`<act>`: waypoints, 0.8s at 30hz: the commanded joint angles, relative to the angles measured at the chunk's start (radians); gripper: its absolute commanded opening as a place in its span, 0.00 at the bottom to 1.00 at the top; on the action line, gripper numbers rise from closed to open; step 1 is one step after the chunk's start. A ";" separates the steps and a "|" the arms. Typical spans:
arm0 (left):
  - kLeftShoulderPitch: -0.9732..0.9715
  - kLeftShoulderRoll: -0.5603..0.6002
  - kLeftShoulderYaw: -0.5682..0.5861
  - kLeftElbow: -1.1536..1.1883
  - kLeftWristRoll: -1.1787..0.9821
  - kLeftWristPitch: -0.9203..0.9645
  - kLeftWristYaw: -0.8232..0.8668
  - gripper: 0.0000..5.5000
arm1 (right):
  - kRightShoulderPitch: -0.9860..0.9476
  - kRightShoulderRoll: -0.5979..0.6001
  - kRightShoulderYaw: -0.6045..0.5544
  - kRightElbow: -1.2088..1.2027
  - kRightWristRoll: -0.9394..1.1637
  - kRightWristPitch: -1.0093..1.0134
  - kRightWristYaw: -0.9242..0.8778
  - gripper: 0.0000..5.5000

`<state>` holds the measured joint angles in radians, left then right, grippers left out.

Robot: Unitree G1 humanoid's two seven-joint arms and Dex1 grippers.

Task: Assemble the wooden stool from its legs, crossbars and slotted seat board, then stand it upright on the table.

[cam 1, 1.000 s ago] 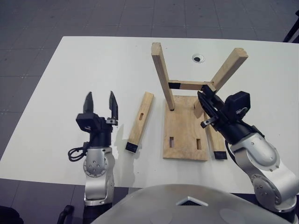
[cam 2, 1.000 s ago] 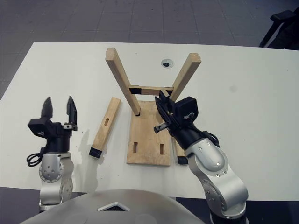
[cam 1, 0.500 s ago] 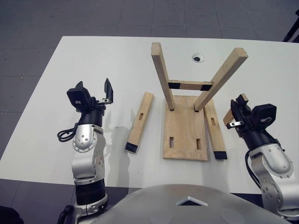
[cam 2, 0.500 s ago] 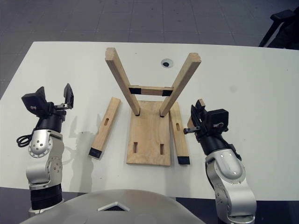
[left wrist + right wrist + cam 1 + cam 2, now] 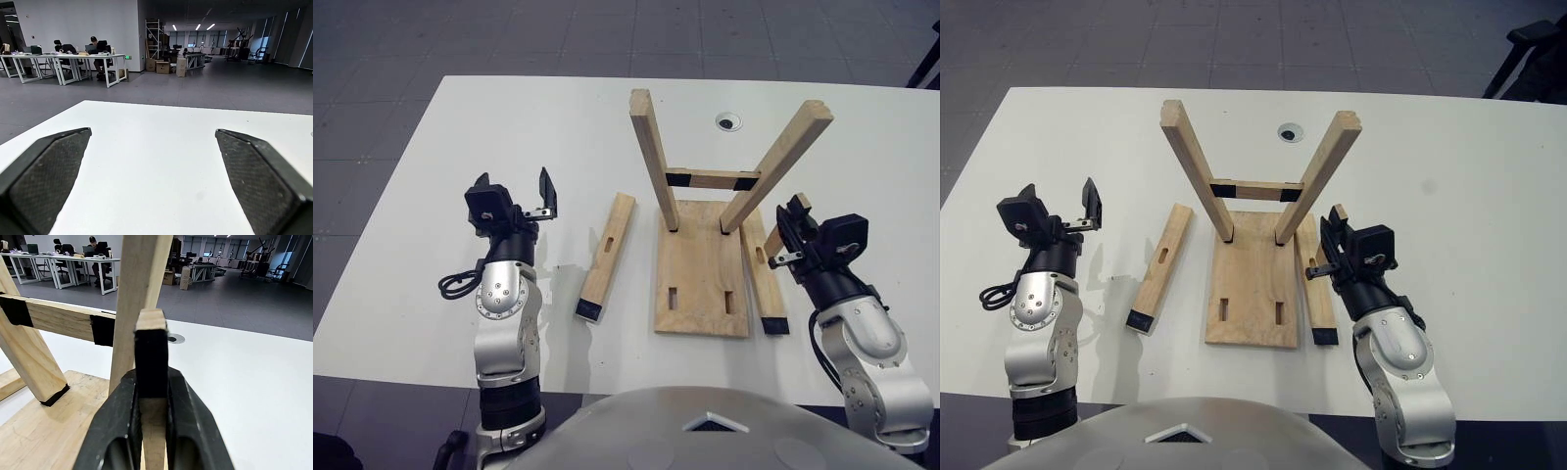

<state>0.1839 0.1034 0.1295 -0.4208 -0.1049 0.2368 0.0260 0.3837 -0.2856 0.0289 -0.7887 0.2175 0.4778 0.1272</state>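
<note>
The slotted seat board [image 5: 700, 284] lies flat on the white table [image 5: 509, 127]. Two legs [image 5: 654, 157] [image 5: 781, 157] stand up from its far slots, joined by a crossbar [image 5: 710, 179]. One loose leg [image 5: 607, 253] lies left of the board, and another [image 5: 766, 284] lies along its right edge. My right gripper [image 5: 789, 231] is shut on a short black-ended crossbar [image 5: 149, 320], held upright just right of the right standing leg [image 5: 139, 279]. My left gripper [image 5: 521, 201] hovers open left of the loose leg, with nothing between its pads [image 5: 46, 181].
A round cable hole [image 5: 727, 121] sits in the table behind the stool. A black cable [image 5: 455, 285] loops beside my left wrist. Bare table stretches on the far left and far right; the front edge runs close below both arms.
My right gripper, with the short crossbar, swung out from the standing leg's base to the right, then came partway back. My left arm shifted forward and its wrist turned.
</note>
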 commanded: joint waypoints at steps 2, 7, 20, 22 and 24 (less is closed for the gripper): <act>0.003 -0.008 0.001 -0.005 0.012 0.009 0.004 0.85 | -0.007 0.013 0.006 0.022 -0.028 -0.011 -0.003 0.07; 0.002 -0.010 0.005 -0.010 0.010 0.014 0.005 0.85 | 0.002 0.027 0.023 0.070 -0.059 -0.032 -0.004 0.07; 0.010 -0.028 -0.005 -0.002 0.010 0.017 0.005 0.85 | 0.052 0.087 0.119 0.205 -0.161 -0.141 -0.027 0.07; 0.009 -0.028 -0.001 0.001 0.009 0.016 0.006 0.85 | 0.059 0.090 0.130 0.194 -0.166 -0.142 -0.028 0.07; 0.010 -0.030 0.000 0.000 0.008 0.017 0.006 0.85 | 0.054 0.088 0.125 0.176 -0.167 -0.137 -0.026 0.07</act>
<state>0.1927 0.0784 0.1253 -0.4219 -0.1037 0.2376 0.0260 0.4084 -0.1976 0.1410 -0.6358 0.0466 0.2866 0.0897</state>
